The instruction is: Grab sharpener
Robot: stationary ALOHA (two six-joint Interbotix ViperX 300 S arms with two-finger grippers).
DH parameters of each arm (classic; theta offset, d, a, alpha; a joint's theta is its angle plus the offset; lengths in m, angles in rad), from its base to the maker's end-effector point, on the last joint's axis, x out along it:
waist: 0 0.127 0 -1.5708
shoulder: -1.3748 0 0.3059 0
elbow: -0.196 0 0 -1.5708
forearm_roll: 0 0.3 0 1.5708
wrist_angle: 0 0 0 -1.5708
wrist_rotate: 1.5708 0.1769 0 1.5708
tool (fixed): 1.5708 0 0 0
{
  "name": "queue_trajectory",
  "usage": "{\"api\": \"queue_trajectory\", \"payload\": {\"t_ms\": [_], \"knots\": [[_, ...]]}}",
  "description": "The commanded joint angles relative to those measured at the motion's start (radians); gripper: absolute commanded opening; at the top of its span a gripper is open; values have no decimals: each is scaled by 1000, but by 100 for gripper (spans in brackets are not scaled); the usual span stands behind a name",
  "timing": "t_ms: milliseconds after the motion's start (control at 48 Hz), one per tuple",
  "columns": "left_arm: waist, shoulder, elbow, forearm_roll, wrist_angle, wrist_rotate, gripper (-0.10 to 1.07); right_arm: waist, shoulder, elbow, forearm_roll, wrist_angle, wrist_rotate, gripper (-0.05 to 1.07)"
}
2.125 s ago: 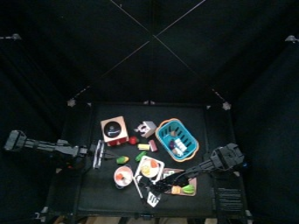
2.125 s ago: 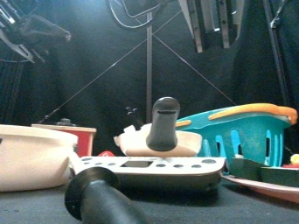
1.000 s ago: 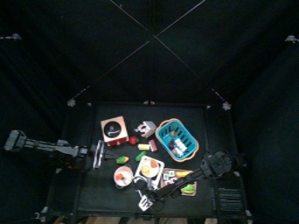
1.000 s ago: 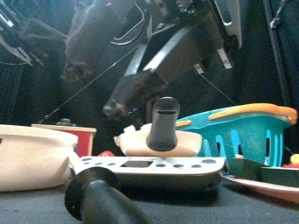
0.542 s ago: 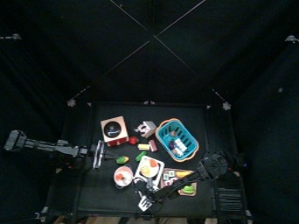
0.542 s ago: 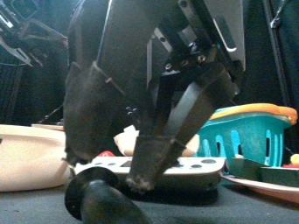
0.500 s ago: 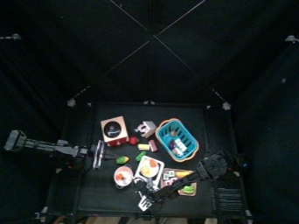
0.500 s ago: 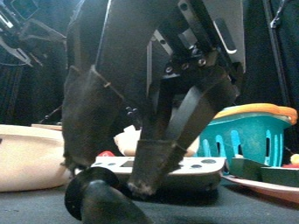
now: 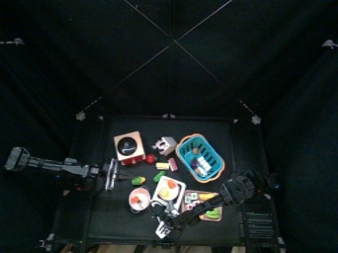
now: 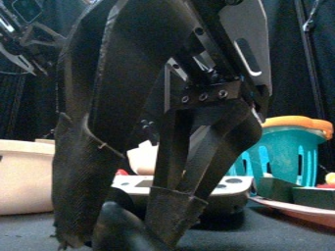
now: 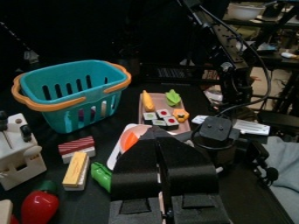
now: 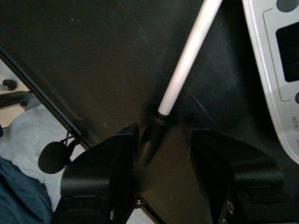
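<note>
The sharpener has a thin white rod and a black handle. It lies at the table's front edge, small in the top view. My right gripper hangs close before the front camera, open, one jaw on each side of the black handle. In the right wrist view my right gripper is open over a thin white rod with a dark end, next to a white toy. I cannot tell if the jaws touch anything. My left gripper is shut and empty, resting at the table's left.
A teal basket stands at the back right. A cutting board with toy food, a carrot, a tomato and a white bowl crowd the middle. A wooden box stands at the back left.
My right arm has come down at the table's front edge. Its open jaws now fill the front view, around the sharpener's handle. The left arm has not moved.
</note>
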Motion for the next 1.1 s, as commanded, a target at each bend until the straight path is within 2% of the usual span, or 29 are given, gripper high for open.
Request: {"api": "queue_trajectory", "payload": {"t_ms": [0, 125, 354, 646, 854, 1083], "knots": [[2, 3, -12, -6, -5, 0, 18, -6, -18, -23, -2, 5, 0, 78], [2, 3, -12, -11, -5, 0, 18, -8, -15, -31, -2, 23, -2, 73], [2, 3, -12, -12, -5, 0, 18, -8, -14, -51, -2, 60, -8, 56], [2, 3, -17, -12, -5, 0, 18, -6, -104, -49, -31, 137, -15, 55], [2, 3, -20, -12, -5, 0, 18, -8, -163, -44, -69, 141, -17, 55], [2, 3, -20, -14, -6, 2, 18, -15, -236, 6, -124, 137, -17, 55]]}}
